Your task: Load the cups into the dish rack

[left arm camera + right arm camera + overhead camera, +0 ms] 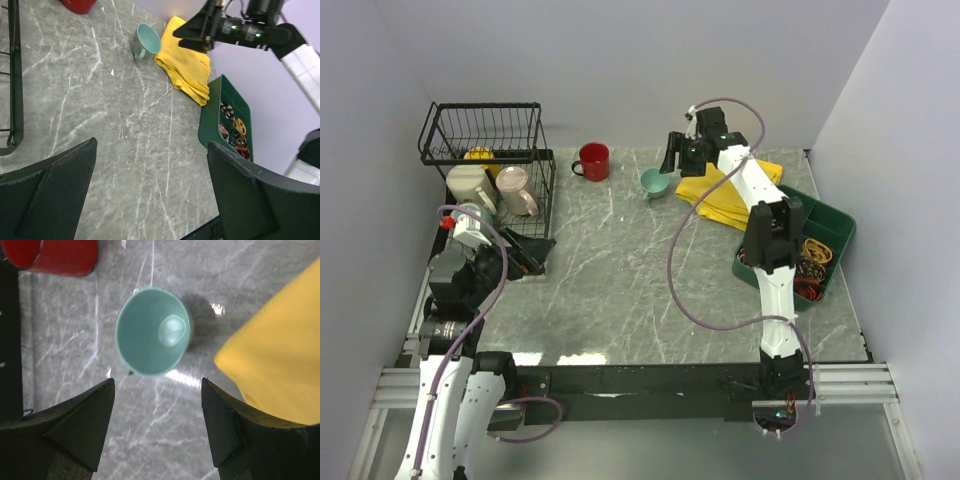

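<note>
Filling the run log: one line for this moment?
right gripper open, aimed at teal mug, apart | left gripper open, empty, by dish rack | red mug on table

My right gripper [156, 386] black; teal mug [150, 332]; red mug [593, 160]; yellow cloth [720, 198]; dark green compartment tray [837, 226]; black wire rack [485, 128]; tabletop [620, 285] grey marble, white veining.

The small cup [654, 183] lies between larger cup [593, 161] and cloth [715, 205]

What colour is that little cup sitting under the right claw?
Teal, inside and out. The cup shows best in the right wrist view.
</note>
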Action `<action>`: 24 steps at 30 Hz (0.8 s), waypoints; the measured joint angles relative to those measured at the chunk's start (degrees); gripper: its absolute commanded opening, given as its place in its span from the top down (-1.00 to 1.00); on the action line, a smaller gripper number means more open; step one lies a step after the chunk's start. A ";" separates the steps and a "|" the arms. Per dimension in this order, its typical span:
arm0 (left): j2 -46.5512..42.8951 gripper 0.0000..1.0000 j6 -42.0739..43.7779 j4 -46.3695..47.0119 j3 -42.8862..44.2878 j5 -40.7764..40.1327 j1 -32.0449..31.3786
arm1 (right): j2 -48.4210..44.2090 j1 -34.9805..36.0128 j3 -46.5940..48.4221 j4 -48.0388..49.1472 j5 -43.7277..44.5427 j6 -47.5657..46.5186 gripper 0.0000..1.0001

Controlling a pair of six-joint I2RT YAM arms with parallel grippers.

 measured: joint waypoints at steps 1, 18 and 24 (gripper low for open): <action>-0.17 -0.93 -0.31 -0.02 -0.20 -0.09 0.00 | 1.60 0.28 1.51 -0.09 0.44 0.09 -0.42; -2.05 -0.93 -5.97 -0.83 -1.27 -0.20 0.00 | 13.27 1.73 11.58 -1.16 4.44 1.95 -0.03; -2.05 -0.93 -6.54 -0.83 -1.27 -0.20 0.00 | 14.60 1.75 12.44 -1.11 4.42 2.45 0.26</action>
